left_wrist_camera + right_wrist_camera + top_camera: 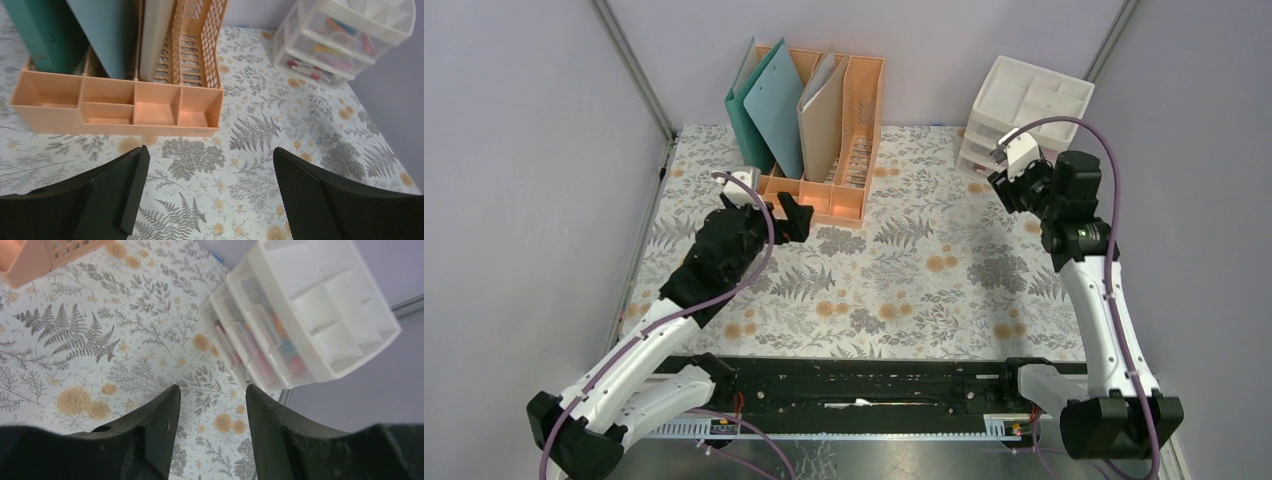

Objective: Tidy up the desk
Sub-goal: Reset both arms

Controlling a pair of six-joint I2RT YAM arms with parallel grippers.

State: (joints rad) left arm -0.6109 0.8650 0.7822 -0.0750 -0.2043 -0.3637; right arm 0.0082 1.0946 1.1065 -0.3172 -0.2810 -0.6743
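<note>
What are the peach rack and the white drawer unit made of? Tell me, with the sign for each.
Peach rack: probably moulded plastic, matte; slotted lattice walls. White drawer unit: probably translucent plastic; coloured contents show through the drawers.

On your desk (904, 290), the file rack (844, 195) stands at the back left, with folders (779, 110) in its rear slots. The drawer unit (1034, 100) sits in the back right corner, well apart from it. Your left gripper (782, 216) is just before the rack, and your right gripper (1002, 186) is near the drawer unit.
</note>
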